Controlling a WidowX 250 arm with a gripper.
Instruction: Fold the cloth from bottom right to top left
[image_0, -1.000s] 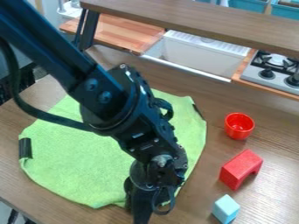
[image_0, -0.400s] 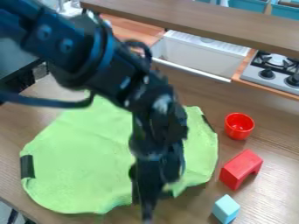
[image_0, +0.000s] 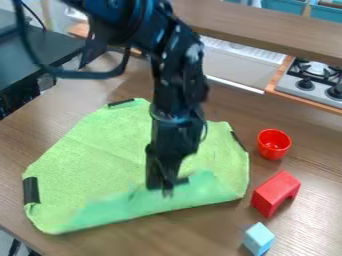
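- Spreading over the wooden tabletop (image_0: 167, 232), the green cloth (image_0: 87, 155) has its lower edge turned up in a darker-toned flap (image_0: 110, 206) that runs from the cloth's lower left toward its right side.
- The gripper (image_0: 165, 189) points down at this flap, right of the cloth's middle, with its fingers clenched on the green cloth.
- The black arm (image_0: 177, 65) comes in from the top edge, left of centre, and bends so that its last part hangs nearly upright over the cloth; a dark cable loops out above the cloth's upper left.
- Dark patches mark the cloth's rim: one at its top (image_0: 121, 102), one at its left (image_0: 31, 190), one at its right (image_0: 238, 141).
- Just right of the cloth, a small red bowl (image_0: 274, 144) stands upright near the right patch.
- Below that bowl, a red arch block (image_0: 275, 194) sits near the cloth's lower right, a strip of tabletop between them.
- A light blue block (image_0: 258, 239) lies farther down, beyond the cloth's lower right corner.
- The tabletop's slanting edge runs below and left of the cloth.
- Beyond the cloth's upper right are a raised wooden shelf (image_0: 267, 25), a white sink (image_0: 237, 67) and a stove (image_0: 314, 80).
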